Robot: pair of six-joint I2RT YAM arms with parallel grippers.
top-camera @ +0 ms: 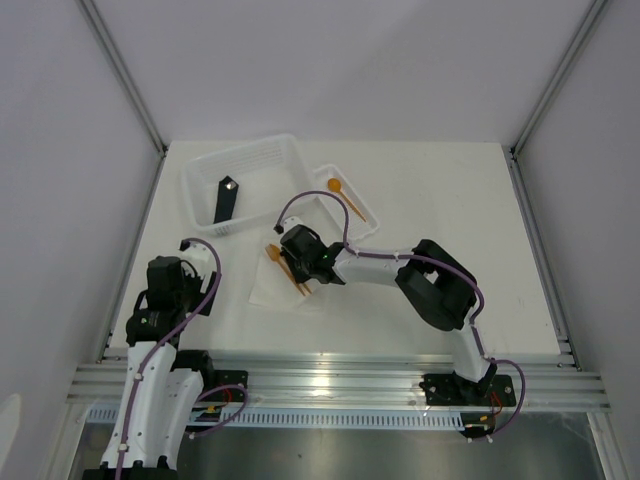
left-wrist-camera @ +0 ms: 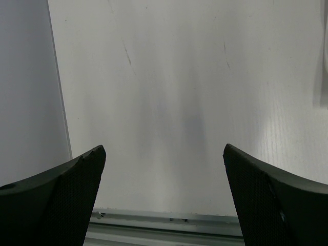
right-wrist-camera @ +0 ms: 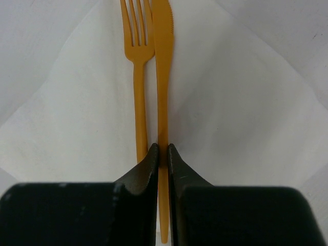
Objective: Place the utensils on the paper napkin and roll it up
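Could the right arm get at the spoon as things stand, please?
Probably not yet: the right pincer is shut on the knife over the napkin. Nothing covers the spoon.

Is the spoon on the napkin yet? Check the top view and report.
No, the spoon lies in the small white tray, apart from the napkin holding the fork and knife.

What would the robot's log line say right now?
right end effector: shut on knife over napkin | fork: on napkin beside knife | spoon: in small tray | left end effector: open
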